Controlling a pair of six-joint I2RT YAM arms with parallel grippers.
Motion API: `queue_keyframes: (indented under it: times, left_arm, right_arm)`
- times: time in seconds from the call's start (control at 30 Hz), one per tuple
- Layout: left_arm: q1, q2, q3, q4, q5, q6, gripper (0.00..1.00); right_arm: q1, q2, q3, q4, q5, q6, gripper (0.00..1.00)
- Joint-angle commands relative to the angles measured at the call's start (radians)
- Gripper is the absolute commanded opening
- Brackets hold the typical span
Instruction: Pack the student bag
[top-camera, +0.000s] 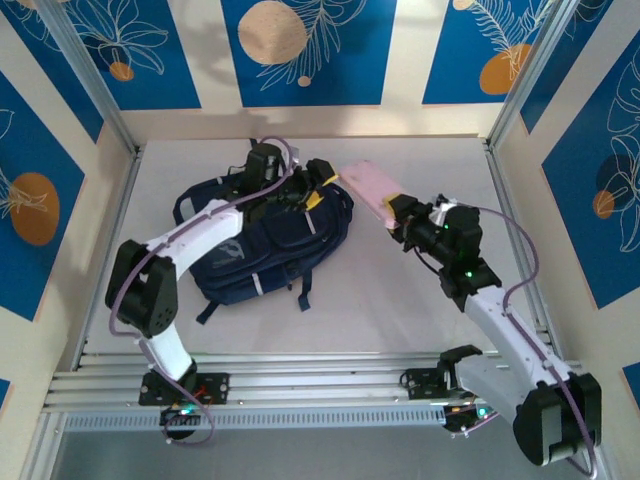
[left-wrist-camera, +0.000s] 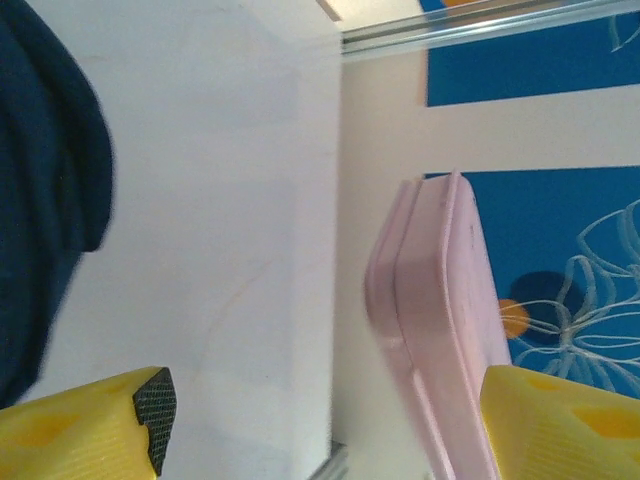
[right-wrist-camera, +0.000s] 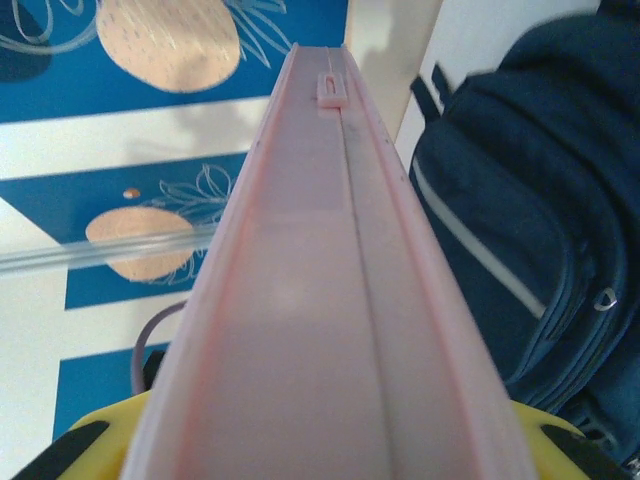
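- On the table (top-camera: 400, 310), left of centre, lies the student bag (top-camera: 262, 255), navy with pale stripes.
- At the bag's far end is the left gripper (top-camera: 312, 188), its jaws spread wide and holding nothing.
- Just right of the bag, the right gripper (top-camera: 394, 212) pinches a pink case (top-camera: 362, 183), which points toward the bag's top.
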Motion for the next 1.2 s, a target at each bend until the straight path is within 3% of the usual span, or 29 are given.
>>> queue_keyframes:
  times: [0.0, 0.23, 0.77, 0.93, 1.17]
  left_arm:
    - [0.021, -0.051, 0.074, -0.273, -0.096, 0.276, 0.8]
    - [0.053, 0.07, 0.194, -0.439, -0.131, 0.41, 0.79]
    - [0.109, 0.288, 0.332, -0.487, -0.135, 0.422, 0.69]
    - [0.109, 0.334, 0.36, -0.47, -0.122, 0.416, 0.6]
    - [0.104, 0.375, 0.391, -0.437, -0.081, 0.402, 0.39]
  right_arm:
    - [-0.065, -0.062, -0.046, -0.045, -0.03, -0.07, 0.27]
    - [-0.174, -0.121, -0.124, -0.081, -0.113, -0.098, 0.27]
    - [-0.288, -0.19, -0.154, -0.178, -0.174, -0.163, 0.26]
    - [-0.288, -0.185, -0.144, -0.184, -0.172, -0.178, 0.26]
    - [-0.288, -0.174, -0.172, -0.168, -0.174, -0.182, 0.24]
